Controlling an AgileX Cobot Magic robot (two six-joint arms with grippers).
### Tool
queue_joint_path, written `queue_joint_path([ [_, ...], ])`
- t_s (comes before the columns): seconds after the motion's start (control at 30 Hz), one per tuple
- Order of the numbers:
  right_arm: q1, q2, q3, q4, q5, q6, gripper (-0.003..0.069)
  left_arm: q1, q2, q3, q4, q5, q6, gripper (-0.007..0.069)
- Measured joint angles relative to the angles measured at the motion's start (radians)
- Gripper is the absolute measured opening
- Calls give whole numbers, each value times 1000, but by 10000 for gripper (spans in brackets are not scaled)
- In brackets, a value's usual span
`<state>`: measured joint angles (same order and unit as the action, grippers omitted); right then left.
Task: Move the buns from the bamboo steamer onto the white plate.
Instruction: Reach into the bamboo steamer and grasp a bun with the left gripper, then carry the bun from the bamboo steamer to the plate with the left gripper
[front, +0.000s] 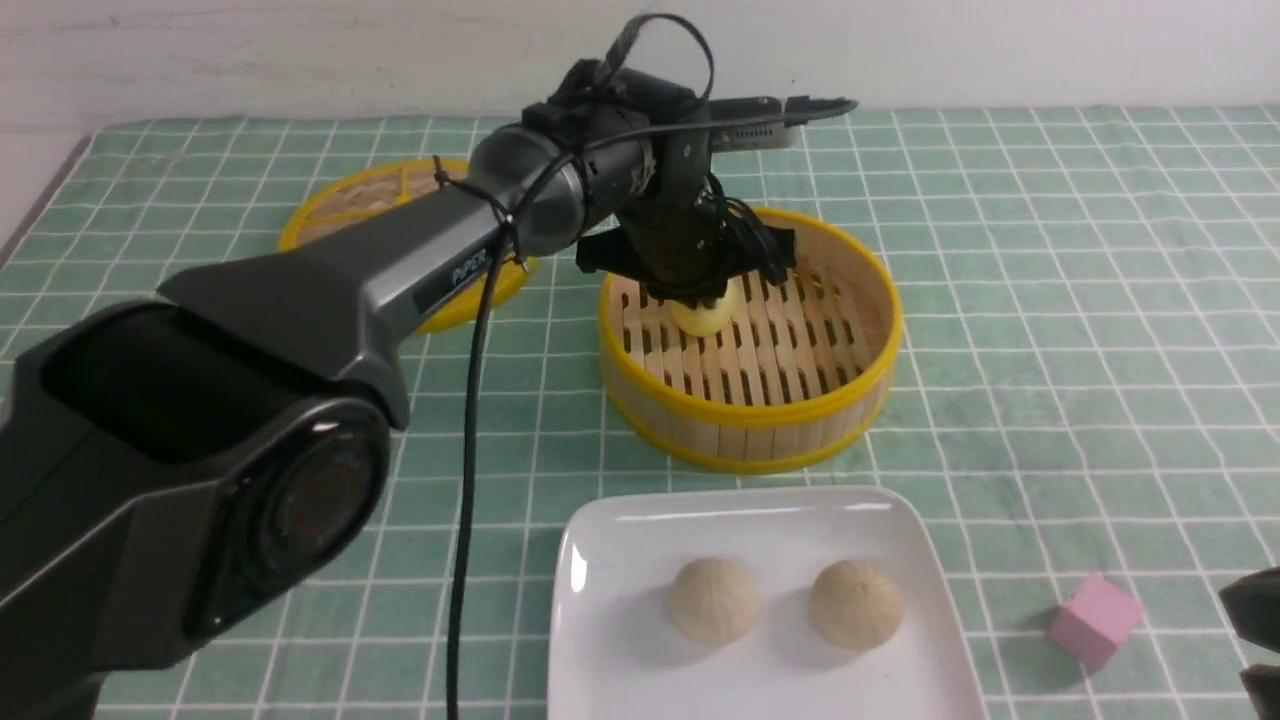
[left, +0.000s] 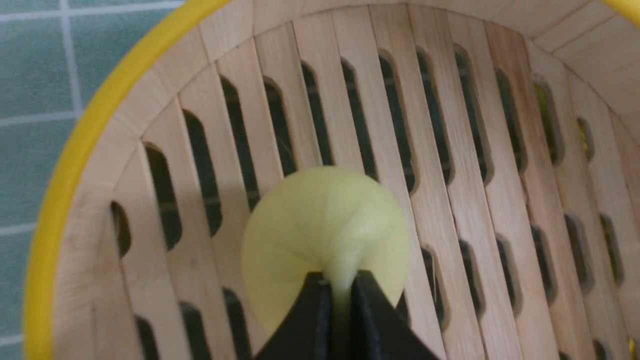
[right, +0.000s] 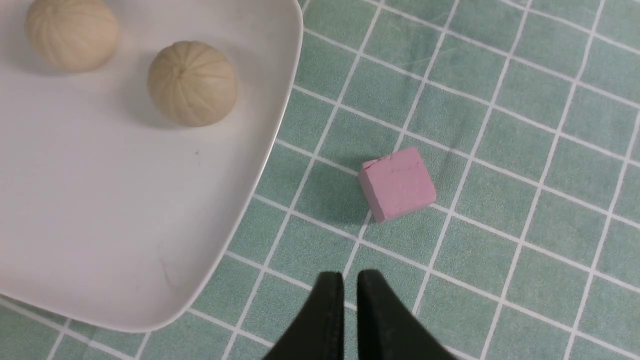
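Note:
The pale yellow bun (front: 704, 316) (left: 325, 235) is inside the bamboo steamer (front: 860, 395) (left: 450, 125), just above its slatted floor. My left gripper (front: 695, 295) (left: 340, 285) reaches down into the steamer and is shut on this bun, pinching its soft top between both fingertips. Two beige buns (front: 714, 599) (front: 856, 603) lie side by side on the white plate (front: 620, 560) (right: 125, 225) near the front edge; the right wrist view shows both buns (right: 72, 32) (right: 192, 82). My right gripper (right: 350, 280) hovers over the cloth beside the plate, shut and empty.
A pink cube (front: 1093, 620) (right: 397, 184) sits on the green checked cloth right of the plate, close to my right gripper. The flat woven lid (front: 350, 205) lies behind my left arm at the back left.

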<state>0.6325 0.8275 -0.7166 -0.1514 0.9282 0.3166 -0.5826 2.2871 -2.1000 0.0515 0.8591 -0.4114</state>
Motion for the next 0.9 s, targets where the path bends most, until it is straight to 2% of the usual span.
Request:
queue_joint_path([
  [0.07,0,0,0,0,0,0,70,0,-32,0,0,42,33,24],
  [0.1,0,0,0,0,0,0,72,-1,-115,0,1,116,87,22],
  [0.27,0,0,0,0,-2,0,79,-1,-331,38,38,345,181,22],
  [0.33,0,0,0,0,-12,0,80,-1,-390,86,34,362,189,22],
  [0.43,0,0,0,0,-32,0,85,0,-494,289,-51,377,193,22],
  [0.57,0,0,0,-1,-37,0,87,-14,-536,535,-181,342,193,24],
  [0.67,0,0,0,-3,-37,0,90,-34,-537,678,-205,245,193,24],
  [0.7,0,0,0,-3,-37,0,90,-42,-534,741,-210,170,193,24],
  [0.9,0,0,0,-2,-19,0,93,-43,-488,813,-213,31,192,29],
])
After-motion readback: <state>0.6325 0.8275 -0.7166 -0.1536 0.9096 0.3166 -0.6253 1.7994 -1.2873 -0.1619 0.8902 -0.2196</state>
